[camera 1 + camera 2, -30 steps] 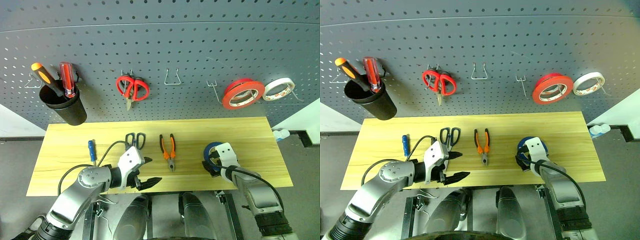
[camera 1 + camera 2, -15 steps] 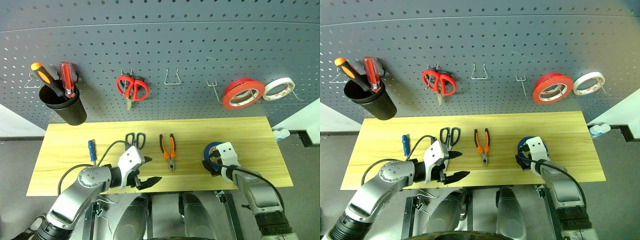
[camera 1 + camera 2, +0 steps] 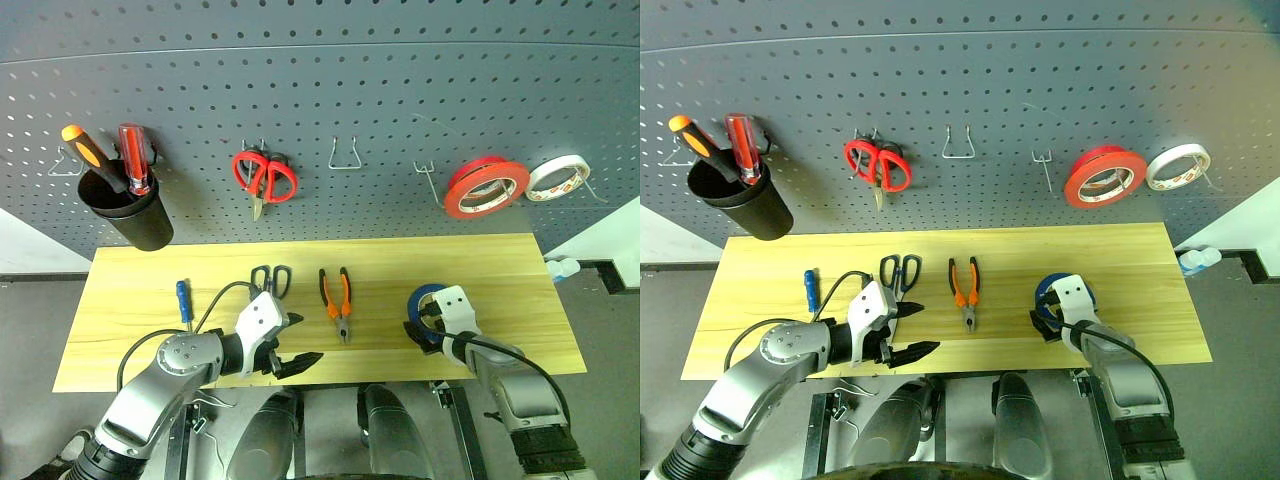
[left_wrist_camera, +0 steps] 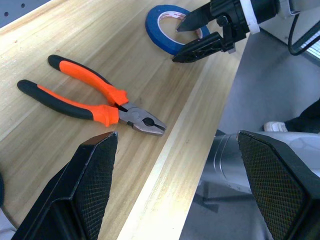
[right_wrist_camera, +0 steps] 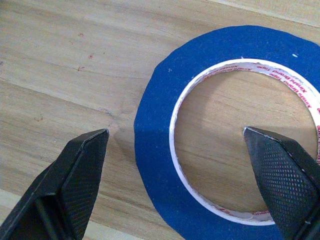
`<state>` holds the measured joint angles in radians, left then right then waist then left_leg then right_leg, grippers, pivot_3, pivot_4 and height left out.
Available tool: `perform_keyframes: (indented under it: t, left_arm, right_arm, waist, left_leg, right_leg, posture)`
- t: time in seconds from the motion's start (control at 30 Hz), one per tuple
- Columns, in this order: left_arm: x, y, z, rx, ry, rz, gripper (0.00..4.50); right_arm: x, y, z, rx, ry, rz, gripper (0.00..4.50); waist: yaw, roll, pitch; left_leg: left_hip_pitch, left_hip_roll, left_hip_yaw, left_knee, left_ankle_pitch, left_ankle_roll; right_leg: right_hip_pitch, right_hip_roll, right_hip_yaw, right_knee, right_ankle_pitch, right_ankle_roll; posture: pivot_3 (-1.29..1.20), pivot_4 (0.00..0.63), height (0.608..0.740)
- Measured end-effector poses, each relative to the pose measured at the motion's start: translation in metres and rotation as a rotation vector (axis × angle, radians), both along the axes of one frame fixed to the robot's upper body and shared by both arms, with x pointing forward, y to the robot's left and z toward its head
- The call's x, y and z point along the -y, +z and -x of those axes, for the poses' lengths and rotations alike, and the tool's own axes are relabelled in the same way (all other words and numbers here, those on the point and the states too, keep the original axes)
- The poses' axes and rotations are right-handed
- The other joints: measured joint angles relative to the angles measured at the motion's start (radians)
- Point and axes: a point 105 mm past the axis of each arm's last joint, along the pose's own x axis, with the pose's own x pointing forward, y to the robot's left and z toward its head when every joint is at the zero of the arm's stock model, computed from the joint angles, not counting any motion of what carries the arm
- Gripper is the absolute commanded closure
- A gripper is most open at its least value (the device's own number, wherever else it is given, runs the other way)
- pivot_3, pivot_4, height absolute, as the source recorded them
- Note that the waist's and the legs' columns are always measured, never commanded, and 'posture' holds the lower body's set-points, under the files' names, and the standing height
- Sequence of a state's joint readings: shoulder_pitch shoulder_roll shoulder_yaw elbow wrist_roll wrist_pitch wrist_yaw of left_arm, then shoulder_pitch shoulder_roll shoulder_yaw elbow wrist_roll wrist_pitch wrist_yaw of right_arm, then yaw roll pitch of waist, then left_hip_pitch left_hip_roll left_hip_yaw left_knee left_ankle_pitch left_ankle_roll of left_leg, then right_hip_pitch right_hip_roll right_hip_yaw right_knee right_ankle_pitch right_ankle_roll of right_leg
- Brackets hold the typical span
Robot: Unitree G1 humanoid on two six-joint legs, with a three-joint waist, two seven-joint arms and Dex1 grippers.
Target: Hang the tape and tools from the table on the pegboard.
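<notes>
The blue tape lies flat on the right side of the table. My right gripper hangs open just over it, one finger outside the ring and the other over its hole. Orange-and-black pliers lie at the table's middle, dark-handled scissors to their left, and a small blue screwdriver further left. My left gripper is open and empty over the front edge, below the scissors and left of the pliers. The pegboard rises behind the table.
On the pegboard hang red scissors, a red-orange tape roll, a white roll and a black cup holding orange and red screwdrivers. A wire hook and a thin hook are bare.
</notes>
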<state>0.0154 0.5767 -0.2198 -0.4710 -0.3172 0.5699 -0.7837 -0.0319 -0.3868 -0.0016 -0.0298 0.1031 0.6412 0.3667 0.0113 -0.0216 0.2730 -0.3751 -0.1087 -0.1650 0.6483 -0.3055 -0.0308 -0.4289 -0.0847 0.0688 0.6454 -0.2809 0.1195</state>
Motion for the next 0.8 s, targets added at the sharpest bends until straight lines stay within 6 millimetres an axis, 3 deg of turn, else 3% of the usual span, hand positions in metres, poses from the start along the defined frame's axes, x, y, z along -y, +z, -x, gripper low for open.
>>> perform_keyframes:
  t: [0.3, 0.4, 0.8]
  left_arm:
    - [-0.0018, -0.0027, -0.0019, -0.007, 0.008, -0.001, 0.52]
    - [-0.001, -0.001, -0.0032, 0.0, 0.006, 0.001, 0.13]
    - [-0.0003, -0.0006, -0.0086, 0.016, 0.029, 0.005, 0.06]
  right_arm:
    - [-0.0003, -0.0001, -0.0009, 0.0, -0.002, 0.003, 0.18]
    - [-0.0003, -0.0001, -0.001, 0.0, -0.002, 0.003, 0.37]
    - [-0.001, 0.0, -0.0013, 0.001, -0.005, -0.002, 0.37]
  waist:
    - [0.0, 0.0, 0.0]
    - [0.0, 0.0, 0.0]
    - [-0.001, 0.0, -0.001]
  left_leg:
    - [0.0, 0.0, 0.0, 0.0, 0.002, -0.003]
    - [0.0, 0.0, 0.0, 0.0, 0.002, -0.003]
    - [0.0, 0.0, 0.0, 0.0, 0.002, -0.004]
  right_leg:
    - [0.0, 0.0, 0.0, 0.0, 0.0, 0.0]
    - [0.0, 0.0, 0.0, 0.0, 0.0, 0.0]
    - [0.0, 0.0, 0.0, 0.0, 0.0, 0.0]
  posture:
    - [0.03, 0.264, 0.72]
    - [0.03, 0.263, 0.72]
    - [0.03, 0.249, 0.72]
